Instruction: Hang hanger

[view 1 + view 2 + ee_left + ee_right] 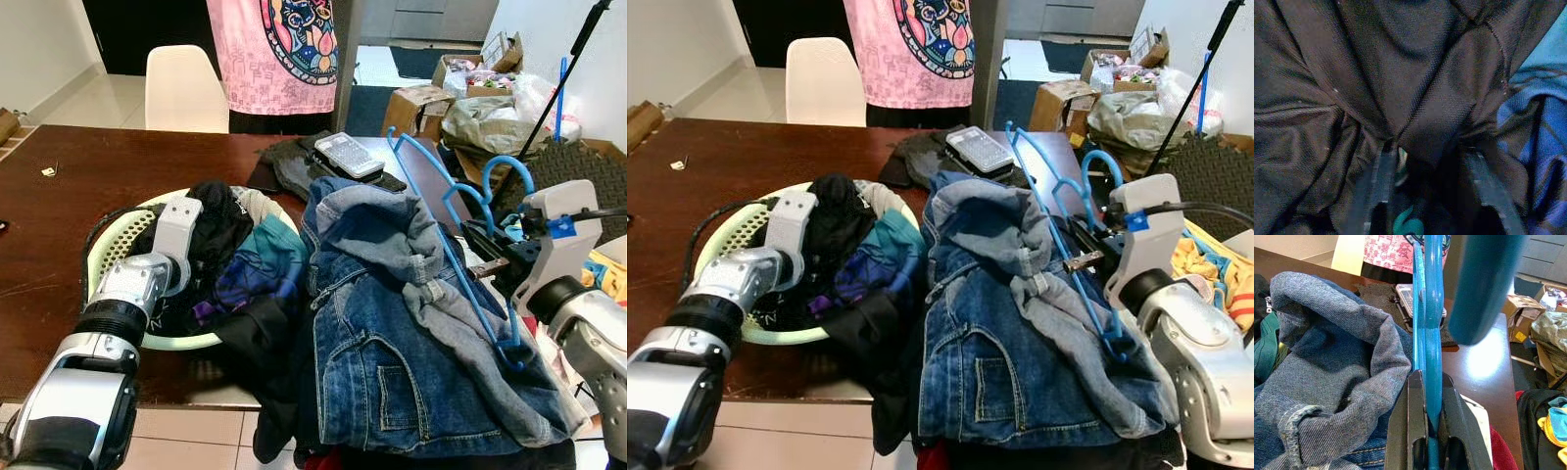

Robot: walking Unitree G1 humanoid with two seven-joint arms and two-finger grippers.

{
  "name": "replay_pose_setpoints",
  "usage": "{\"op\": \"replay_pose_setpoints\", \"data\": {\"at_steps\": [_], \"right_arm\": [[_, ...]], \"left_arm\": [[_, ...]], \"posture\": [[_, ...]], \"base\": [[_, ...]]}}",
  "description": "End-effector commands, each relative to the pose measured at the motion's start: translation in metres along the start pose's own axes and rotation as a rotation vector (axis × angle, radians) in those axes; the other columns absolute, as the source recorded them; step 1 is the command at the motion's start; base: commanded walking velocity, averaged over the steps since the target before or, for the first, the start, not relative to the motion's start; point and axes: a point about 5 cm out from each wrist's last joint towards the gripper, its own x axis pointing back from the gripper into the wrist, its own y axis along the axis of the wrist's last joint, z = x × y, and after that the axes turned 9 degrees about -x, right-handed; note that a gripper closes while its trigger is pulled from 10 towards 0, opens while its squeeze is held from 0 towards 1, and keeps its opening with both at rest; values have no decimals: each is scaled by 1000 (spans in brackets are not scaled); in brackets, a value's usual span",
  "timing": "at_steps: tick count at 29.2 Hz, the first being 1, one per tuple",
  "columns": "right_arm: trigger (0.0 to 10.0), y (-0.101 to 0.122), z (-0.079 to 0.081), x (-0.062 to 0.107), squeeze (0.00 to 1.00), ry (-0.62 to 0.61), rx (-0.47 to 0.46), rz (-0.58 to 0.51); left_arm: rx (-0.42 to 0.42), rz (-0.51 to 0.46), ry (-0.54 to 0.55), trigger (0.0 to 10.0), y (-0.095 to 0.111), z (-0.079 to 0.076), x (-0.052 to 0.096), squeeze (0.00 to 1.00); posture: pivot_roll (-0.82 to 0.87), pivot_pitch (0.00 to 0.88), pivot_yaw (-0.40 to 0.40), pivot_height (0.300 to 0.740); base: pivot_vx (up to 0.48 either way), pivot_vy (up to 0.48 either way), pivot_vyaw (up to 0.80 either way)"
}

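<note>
A blue plastic hanger [458, 253] stands tilted over a blue denim jacket [392, 333] heaped at the table's right end. My right gripper [1432, 431] is shut on the hanger's upper part, and the hanger's hook [502, 168] curls up beside the wrist. The hanger rests against the denim, but I cannot tell whether it is threaded into the jacket. My left gripper [1432, 196] is pushed into a black garment [220, 220] in the pale green laundry basket [106, 257]. Its fingers [1380, 181] stand apart, with a fold of black cloth hanging between them.
A person in a pink shirt [279, 54] stands at the far side of the dark wooden table [59, 196], beside a white chair [184, 88]. A grey keypad device [349, 154] lies on dark cloth. Boxes and bags [470, 103] crowd the floor at right.
</note>
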Motion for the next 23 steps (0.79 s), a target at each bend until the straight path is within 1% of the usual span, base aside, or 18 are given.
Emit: {"op": "replay_pose_setpoints", "data": {"at_steps": [1, 3, 5, 8, 9, 11, 12, 13, 14, 16, 17, 18, 20, 21, 22, 23], "right_arm": [[10000, 2, -2, 2, 0, -11, 2, 8], [10000, 2, -2, 1, 0, -16, 3, 5], [10000, 2, -3, -1, 0, -21, 5, 0], [10000, 2, -3, -1, 0, -21, 5, 0], [10000, 3, -3, -1, 0, -22, 4, -3], [10000, 3, -3, -1, 0, -22, 4, -3], [10000, 2, -3, -3, 0, -23, 2, -10], [10000, 2, -3, -3, 0, -23, 2, -10], [10000, 2, -2, -6, 0, -24, -3, -21], [10000, 2, -2, -6, 0, -24, -3, -21], [10000, 2, -1, -10, 0, -22, -9, -34], [10000, 2, 0, -13, 0, -21, -15, -46], [10000, 2, 0, -13, 0, -21, -15, -46], [10000, 2, 0, -16, 0, -21, -22, -58], [10000, 2, 1, -19, 0, -24, -29, -71], [10000, 2, 1, -19, 0, -24, -29, -71]], "left_arm": [[-2, 87, 3, 0, -25, 2, -1, 0], [2, 83, 5, 0, -25, 2, -1, 0], [4, 53, 22, 0, -18, 4, 0, 0], [4, 53, 22, 0, -18, 4, 0, 0], [5, 14, 45, 0, -9, 7, 1, 0], [5, 14, 45, 0, -9, 7, 1, 0], [-13, -103, 117, 0, 18, 19, 7, 0], [-13, -103, 117, 0, 18, 19, 7, 0], [-45, -260, 207, 0, 55, 33, 21, 0], [-45, -260, 207, 0, 55, 33, 21, 0], [-60, -421, 296, 0, 92, 44, 42, 0], [-72, -549, 367, 0, 121, 53, 62, 0], [-72, -549, 367, 0, 121, 53, 62, 0], [-85, -634, 417, 0, 140, 57, 79, 0], [-85, -692, 452, 0, 152, 60, 91, 0], [-85, -692, 452, 0, 152, 60, 91, 0]], "posture": [[108, 125, -10, 740], [111, 119, -10, 740], [114, 110, -11, 740], [114, 110, -11, 740], [117, 103, -10, 740], [117, 103, -10, 740], [132, 74, -9, 740], [132, 74, -9, 740], [146, 51, -5, 740], [146, 51, -5, 740], [159, 33, -4, 740], [168, 15, 1, 740], [168, 15, 1, 740], [177, 1, 5, 740], [188, 0, 14, 740], [188, 0, 14, 740]], "base": [[0, 0, 0], [0, 0, 0], [0, 0, 0], [0, 0, 0], [0, 0, 0], [0, 0, 0], [0, 0, 0], [0, 0, 0], [0, 0, 0], [0, 0, 0], [0, 0, 0], [0, 0, 0], [0, 0, 0], [0, 0, 0], [0, 0, 0], [0, 0, 0]]}}
